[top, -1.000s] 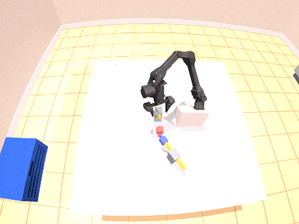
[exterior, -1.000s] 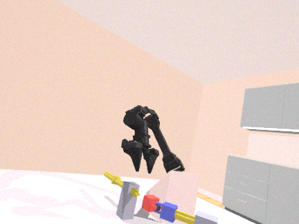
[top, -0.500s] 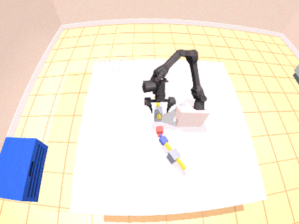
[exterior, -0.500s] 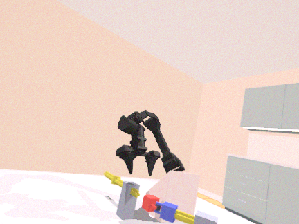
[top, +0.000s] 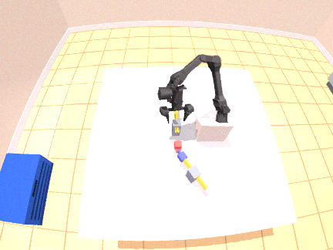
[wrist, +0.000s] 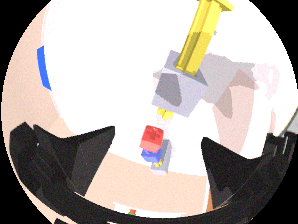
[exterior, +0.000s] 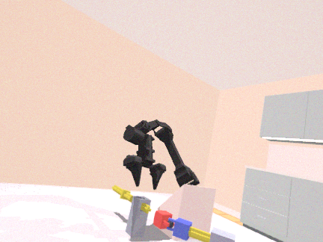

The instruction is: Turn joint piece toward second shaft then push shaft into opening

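Note:
My gripper [top: 176,112] [exterior: 146,178] [wrist: 160,136] is open and empty. It hangs above the second yellow shaft [top: 176,115] [exterior: 122,193] [wrist: 202,24], touching nothing. That shaft runs through a grey block [top: 176,126] [exterior: 137,219] [wrist: 178,91]. In front of it sits the red square joint piece [top: 177,145] [exterior: 162,218] [wrist: 152,137], hinged to a blue piece [top: 182,156] [exterior: 182,228] [wrist: 156,157]. The blue piece is on the end of the fixed yellow shaft [top: 202,184] [exterior: 198,234], which is held in another grey block [top: 192,173] [exterior: 223,236]. The two shafts meet at an angle. A gap shows between the second shaft's tip and the red piece.
Everything stands on a white table top [top: 135,193]. The arm's base stands on a pale pink box [top: 213,132] [exterior: 195,205] just right of the first grey block. A blue box [top: 23,189] stands on the floor at far left. Grey cabinets [exterior: 277,202] line the right wall.

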